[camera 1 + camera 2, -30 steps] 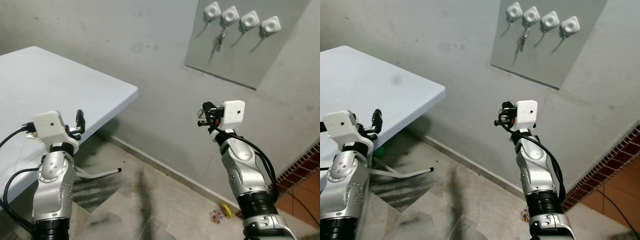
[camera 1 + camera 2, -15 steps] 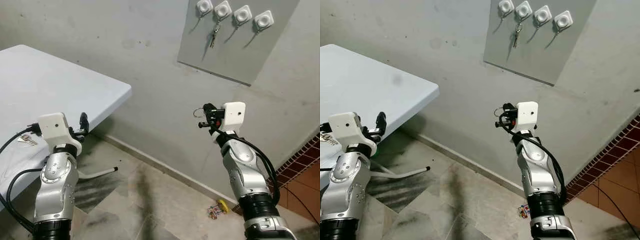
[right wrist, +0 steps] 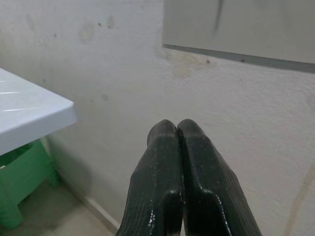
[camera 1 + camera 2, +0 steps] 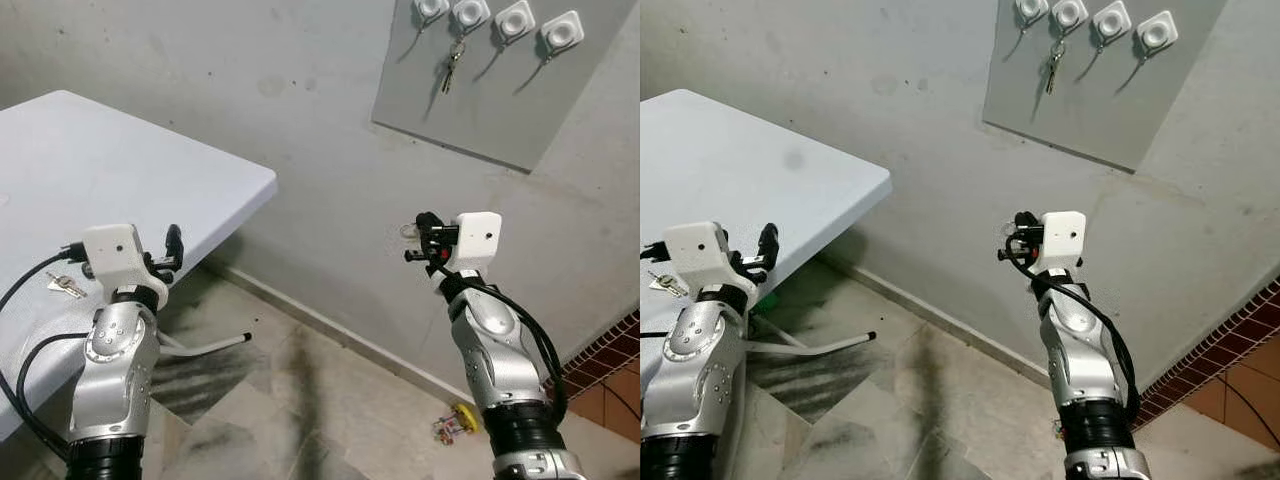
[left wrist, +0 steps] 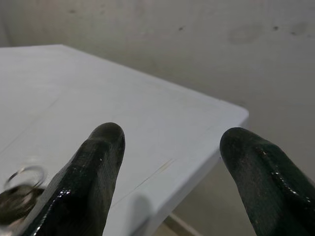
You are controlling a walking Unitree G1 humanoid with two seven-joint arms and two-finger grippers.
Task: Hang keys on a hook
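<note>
Fingers of your right pincer press together on a key ring; your left pincer gapes over the white plastic tabletop, holding nothing.

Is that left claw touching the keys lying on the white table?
Apart. In the left wrist view the left claw is open in the air, and the keys lie on the white table beside one finger, unpinched.
</note>
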